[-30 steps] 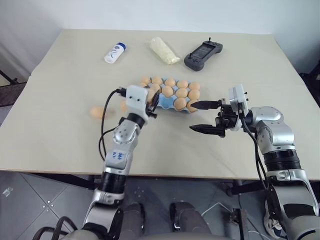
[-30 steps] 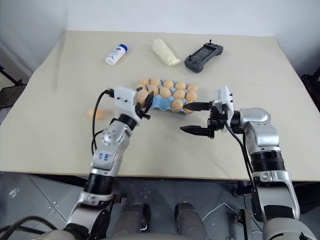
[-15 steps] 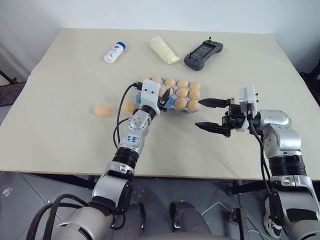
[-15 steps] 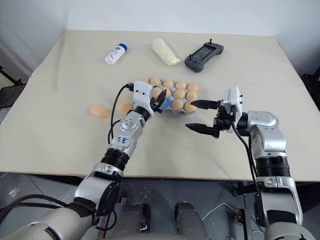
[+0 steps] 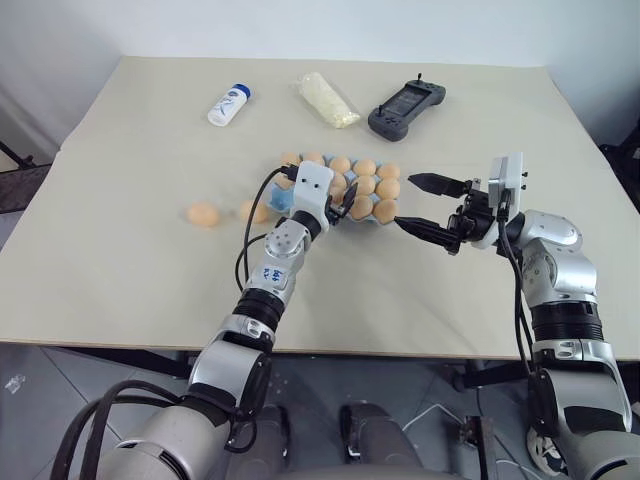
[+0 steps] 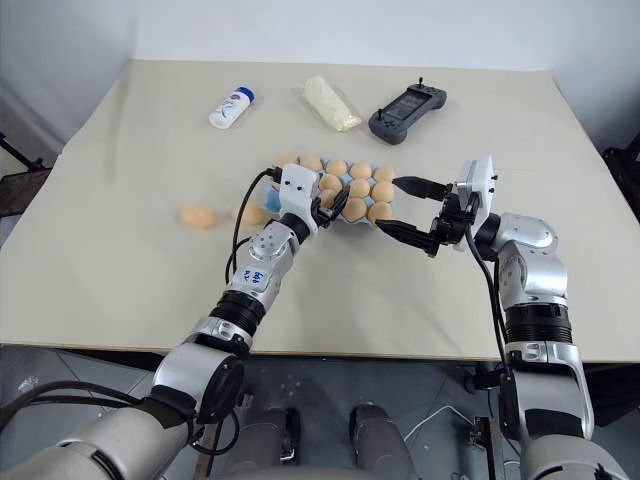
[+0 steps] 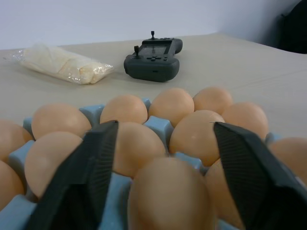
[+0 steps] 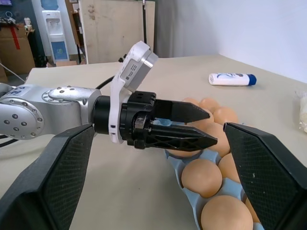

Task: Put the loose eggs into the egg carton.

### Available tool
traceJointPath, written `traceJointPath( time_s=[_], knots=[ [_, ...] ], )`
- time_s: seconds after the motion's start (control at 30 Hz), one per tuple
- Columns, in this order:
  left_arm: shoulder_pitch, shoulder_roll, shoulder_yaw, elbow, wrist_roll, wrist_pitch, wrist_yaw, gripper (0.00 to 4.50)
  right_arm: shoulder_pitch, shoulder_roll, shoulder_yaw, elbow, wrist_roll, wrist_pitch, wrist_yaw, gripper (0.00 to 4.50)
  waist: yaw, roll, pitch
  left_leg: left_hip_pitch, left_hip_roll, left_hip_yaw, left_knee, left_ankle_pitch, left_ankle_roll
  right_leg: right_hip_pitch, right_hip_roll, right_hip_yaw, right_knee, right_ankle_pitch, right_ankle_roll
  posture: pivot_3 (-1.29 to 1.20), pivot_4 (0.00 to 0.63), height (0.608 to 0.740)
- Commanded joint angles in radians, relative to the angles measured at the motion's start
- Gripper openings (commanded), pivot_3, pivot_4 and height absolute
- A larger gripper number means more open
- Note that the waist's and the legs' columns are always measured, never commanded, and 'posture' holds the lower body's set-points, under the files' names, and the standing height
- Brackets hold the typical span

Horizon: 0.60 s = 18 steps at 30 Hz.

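Light blue, the egg carton (image 5: 340,195) lies near the middle of the beige worktop (image 5: 120,270), most of its cups filled with pale orange-tan eggs. Two loose eggs lie on the worktop to its left: one (image 5: 203,215) well apart from the carton, the other (image 5: 254,211) just beside its left end. The left hand (image 5: 338,207) reaches over the near edge of the carton with its two black fingers spread apart, an egg (image 7: 168,196) sitting in a cup between them and neither finger clamped on it. The right hand (image 5: 428,207) hangs just to the right of the carton, fingers wide apart and empty, pointing left. At the far side lie a white bottle (image 5: 229,104), a plastic-wrapped packet (image 5: 328,100) and a dark grey controller (image 5: 405,105).
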Motion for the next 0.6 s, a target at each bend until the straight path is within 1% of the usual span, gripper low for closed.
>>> traceJointPath(
  time_s=[0.03,0.17,0.27,0.33,0.43,0.53,0.6],
  knots=[
    [-0.018,-0.008,-0.015,-0.027,0.007,0.0,-0.024,4.46,-0.002,-0.005,-0.016,-0.012,0.01,-0.009,0.002,4.5,0.0,0.0,0.0,0.0,0.0,0.0,0.0,0.0,0.0,0.0,0.0,0.0,0.0,0.0,0.0,0.0,0.15,0.74],
    [0.026,0.001,-0.043,-0.133,0.028,0.007,-0.037,4.46,0.0,-0.006,-0.01,-0.015,0.006,-0.004,0.004,4.5,0.0,0.0,0.0,0.0,0.0,0.0,0.0,0.0,0.0,0.0,0.0,0.0,0.0,0.0,0.0,0.0,0.15,0.74],
    [0.099,0.013,-0.058,-0.299,0.027,0.036,-0.044,4.46,-0.001,-0.006,-0.006,-0.019,0.006,0.003,0.005,4.5,-0.001,0.0,0.0,0.0,0.0,0.0,0.0,0.0,0.0,0.0,0.0,0.0,0.0,0.0,0.0,0.0,0.15,0.74],
    [0.162,0.02,-0.06,-0.431,0.016,0.071,-0.046,4.46,-0.002,-0.006,-0.003,-0.02,0.006,0.007,0.009,4.5,-0.003,0.0,0.0,0.0,0.0,0.001,-0.001,0.0,0.0,-0.001,0.0,0.001,0.0,0.0,0.0,0.0,0.15,0.74],
    [0.298,0.049,-0.073,-0.655,0.015,0.123,-0.066,4.46,-0.006,-0.005,0.005,-0.014,0.005,0.014,0.018,4.5,-0.004,0.0,0.0,0.0,0.001,0.001,-0.002,0.001,-0.001,-0.002,0.0,0.002,0.001,0.0,0.0,0.0,0.15,0.74],
    [0.407,0.073,-0.072,-0.81,0.002,0.164,-0.075,4.46,-0.012,-0.002,0.009,-0.007,0.007,0.015,0.035,4.5,-0.002,0.0,0.0,0.0,0.001,0.001,-0.001,0.001,-0.001,-0.002,0.0,0.002,0.002,0.0,0.0,0.0,0.15,0.74],
    [0.498,0.087,-0.049,-0.916,-0.013,0.202,-0.058,4.46,-0.018,0.001,0.009,-0.002,0.016,0.01,0.061,4.5,-0.002,0.0,0.0,0.0,0.001,0.001,-0.001,0.001,-0.001,-0.001,0.0,0.002,0.003,0.0,-0.001,0.0,0.15,0.74]
  ],
)
